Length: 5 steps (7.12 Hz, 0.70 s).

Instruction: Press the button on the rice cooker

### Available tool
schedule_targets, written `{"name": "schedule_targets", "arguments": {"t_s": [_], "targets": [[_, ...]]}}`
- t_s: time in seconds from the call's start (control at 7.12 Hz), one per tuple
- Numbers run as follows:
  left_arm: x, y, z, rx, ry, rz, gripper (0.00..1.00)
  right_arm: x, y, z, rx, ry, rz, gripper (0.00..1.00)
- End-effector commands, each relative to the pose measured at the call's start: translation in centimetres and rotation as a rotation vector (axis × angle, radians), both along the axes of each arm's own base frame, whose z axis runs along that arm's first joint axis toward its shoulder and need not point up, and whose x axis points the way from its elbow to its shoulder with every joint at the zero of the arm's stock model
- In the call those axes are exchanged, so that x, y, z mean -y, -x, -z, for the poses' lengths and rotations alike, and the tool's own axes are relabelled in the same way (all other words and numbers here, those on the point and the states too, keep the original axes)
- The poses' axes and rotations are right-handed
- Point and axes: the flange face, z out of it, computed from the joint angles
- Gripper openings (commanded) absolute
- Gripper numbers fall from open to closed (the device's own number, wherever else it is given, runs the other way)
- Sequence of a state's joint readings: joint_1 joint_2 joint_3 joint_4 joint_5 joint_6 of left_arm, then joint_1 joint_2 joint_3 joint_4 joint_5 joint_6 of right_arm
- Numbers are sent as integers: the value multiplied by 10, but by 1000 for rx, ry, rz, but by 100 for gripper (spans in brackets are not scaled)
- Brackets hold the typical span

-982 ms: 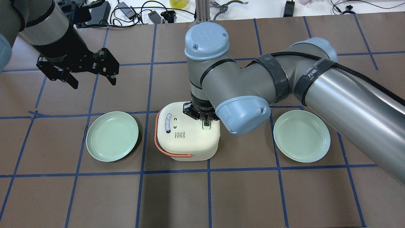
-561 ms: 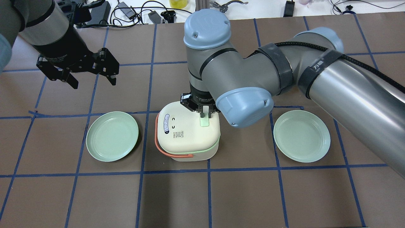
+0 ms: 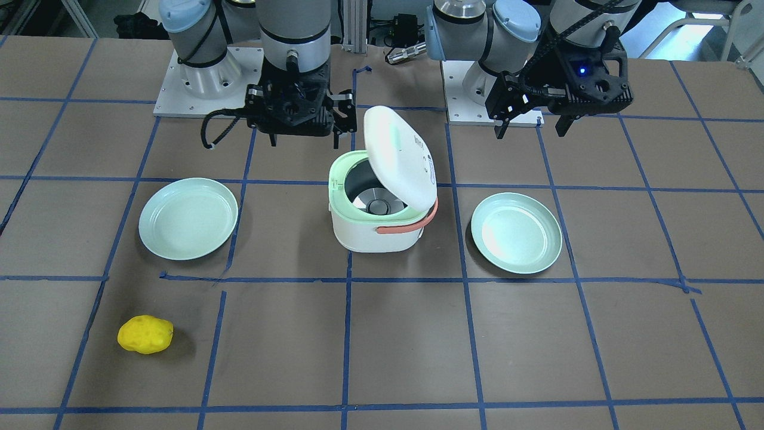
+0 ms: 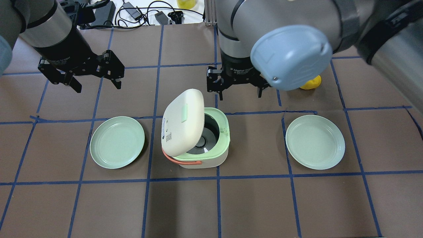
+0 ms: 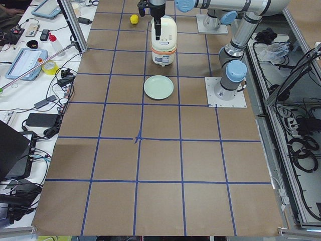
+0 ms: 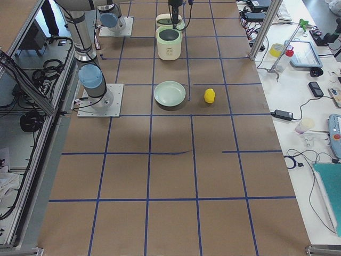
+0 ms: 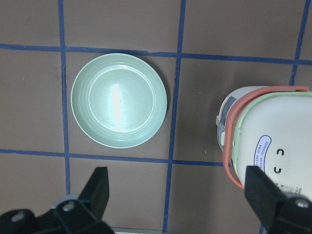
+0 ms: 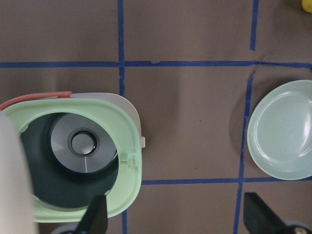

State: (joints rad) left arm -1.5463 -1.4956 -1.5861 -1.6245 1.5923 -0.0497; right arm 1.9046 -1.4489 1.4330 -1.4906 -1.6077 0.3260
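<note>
The cream rice cooker (image 4: 220, 154) stands mid-table with its lid (image 4: 180, 127) swung up and open, showing the dark inner pot (image 8: 73, 161). The pale mint button (image 4: 184, 113) sits on the raised lid's top. My right gripper (image 4: 238, 92) is open and empty, raised just beyond the cooker's far edge and apart from it; it also shows in the front-facing view (image 3: 303, 134). My left gripper (image 4: 97, 86) is open and empty, hovering at the far left above a plate; in the front-facing view it (image 3: 531, 130) is at the right.
Two pale green plates (image 4: 117, 142) (image 4: 315, 142) flank the cooker. A yellow lumpy object (image 3: 145, 334) lies on the far right part of the table, partly hidden by my right arm in the overhead view. Cables and devices line the far edge.
My right gripper lifted off the button, moved back beyond the cooker and opened. The lid sprang up from shut to open. The left arm has not moved.
</note>
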Motion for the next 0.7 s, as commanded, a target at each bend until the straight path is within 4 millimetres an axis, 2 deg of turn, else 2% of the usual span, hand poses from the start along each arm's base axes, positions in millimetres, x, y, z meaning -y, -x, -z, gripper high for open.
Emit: {"name": "schedule_targets", "arguments": {"t_s": [0.0, 0.28, 0.42, 0.56], "targets": [[0, 0, 0, 0, 0, -1, 100, 25, 53, -46, 6, -9, -18, 100], [0, 0, 0, 0, 0, -1, 100, 49, 100, -67, 28, 66, -96, 100], [0, 0, 0, 0, 0, -1, 100, 58, 117, -72, 30, 106, -69, 100], [0, 0, 0, 0, 0, -1, 100, 66, 126, -76, 32, 151, -54, 100]]}}
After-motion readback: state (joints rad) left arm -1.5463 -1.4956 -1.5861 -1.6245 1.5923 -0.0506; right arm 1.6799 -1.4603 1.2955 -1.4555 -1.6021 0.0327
